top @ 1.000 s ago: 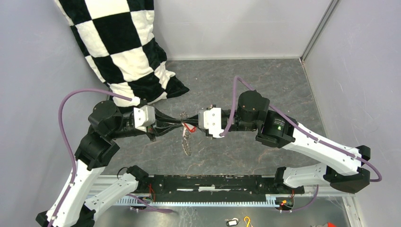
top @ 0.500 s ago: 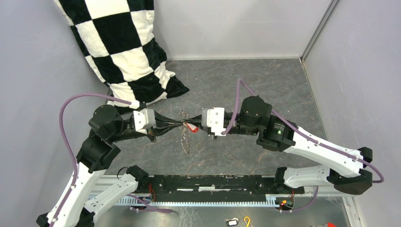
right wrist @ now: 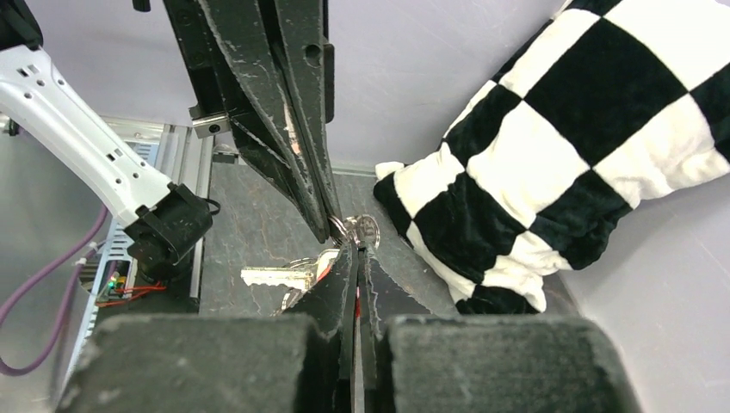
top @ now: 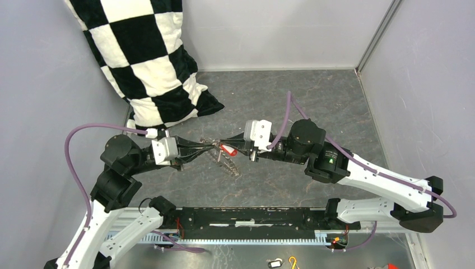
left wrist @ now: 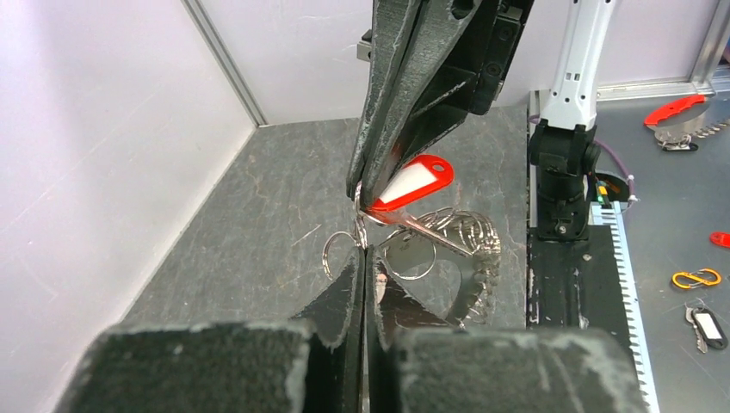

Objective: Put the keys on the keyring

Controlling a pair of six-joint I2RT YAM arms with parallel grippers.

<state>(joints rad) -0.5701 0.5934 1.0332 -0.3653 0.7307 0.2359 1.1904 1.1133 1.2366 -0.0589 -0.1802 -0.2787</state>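
**Left gripper** (top: 211,147) and **right gripper** (top: 223,144): both sets of jaws are pressed together, and the two meet tip to tip, equally near the work. The large grey toothed metal keyring (top: 228,163) hangs just below them, its long axis slanting toward the right arm. The right fingers clamp a red plastic tag with a white face (left wrist: 411,182). A silver key (right wrist: 274,277) lies crosswise beneath. What the left fingertips pinch, if anything, is hidden.

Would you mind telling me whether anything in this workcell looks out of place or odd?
A black-and-white checkered pillow leans in the far left corner of the table, which is odd for a key job. A yellow hook and a dark tag lie off the table, on the near side of the arm bases.
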